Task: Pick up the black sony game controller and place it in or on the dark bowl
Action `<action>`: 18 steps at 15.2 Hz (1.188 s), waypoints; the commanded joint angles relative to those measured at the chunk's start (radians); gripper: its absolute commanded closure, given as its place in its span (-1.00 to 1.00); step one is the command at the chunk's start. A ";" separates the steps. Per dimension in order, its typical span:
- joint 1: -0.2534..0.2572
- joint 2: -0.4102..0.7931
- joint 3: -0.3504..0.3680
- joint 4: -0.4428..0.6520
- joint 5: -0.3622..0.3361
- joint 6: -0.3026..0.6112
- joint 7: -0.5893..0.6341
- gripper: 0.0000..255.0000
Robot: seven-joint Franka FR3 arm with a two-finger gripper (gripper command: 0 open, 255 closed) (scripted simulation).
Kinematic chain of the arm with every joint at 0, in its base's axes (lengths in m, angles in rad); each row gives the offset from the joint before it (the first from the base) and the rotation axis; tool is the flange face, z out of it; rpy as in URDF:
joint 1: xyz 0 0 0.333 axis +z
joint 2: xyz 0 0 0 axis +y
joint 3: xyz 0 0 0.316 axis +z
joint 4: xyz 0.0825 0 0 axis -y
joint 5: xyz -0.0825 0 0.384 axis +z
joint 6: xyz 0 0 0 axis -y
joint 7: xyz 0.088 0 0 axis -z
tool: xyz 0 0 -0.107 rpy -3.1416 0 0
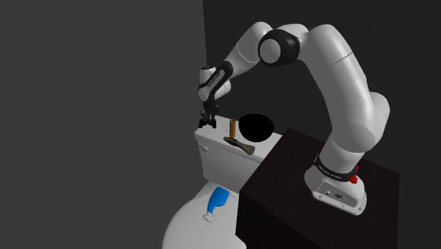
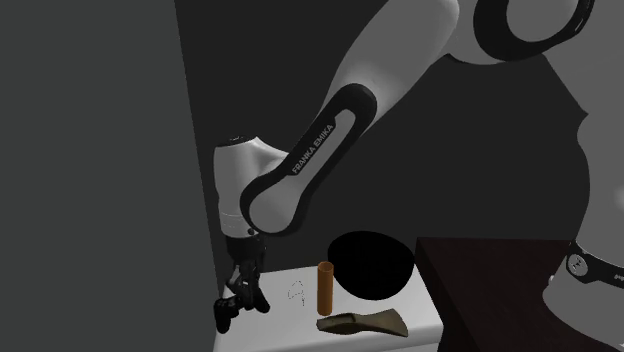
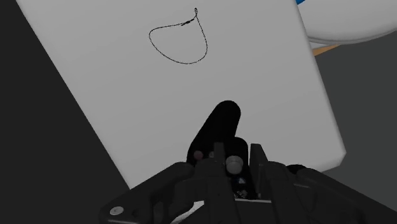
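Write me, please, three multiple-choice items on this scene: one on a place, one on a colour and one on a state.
1. Where does the black bowl stand?
A. on a wooden shelf
B. on the white toilet tank lid
C. on the floor
2. What colour is the upright cylinder beside it?
A. green
B. white
C. brown
3. How is the gripper?
A. shut on the black game controller
B. open above the bowl
C. shut on the cylinder
Key: 1 B, the bowl rests on the lid in both exterior views; 2 C, it is drawn brown; 3 A, the wrist view shows the fingers clasping the controller.
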 commanded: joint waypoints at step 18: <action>-0.001 -0.112 -0.004 -0.032 -0.002 -0.087 0.001 1.00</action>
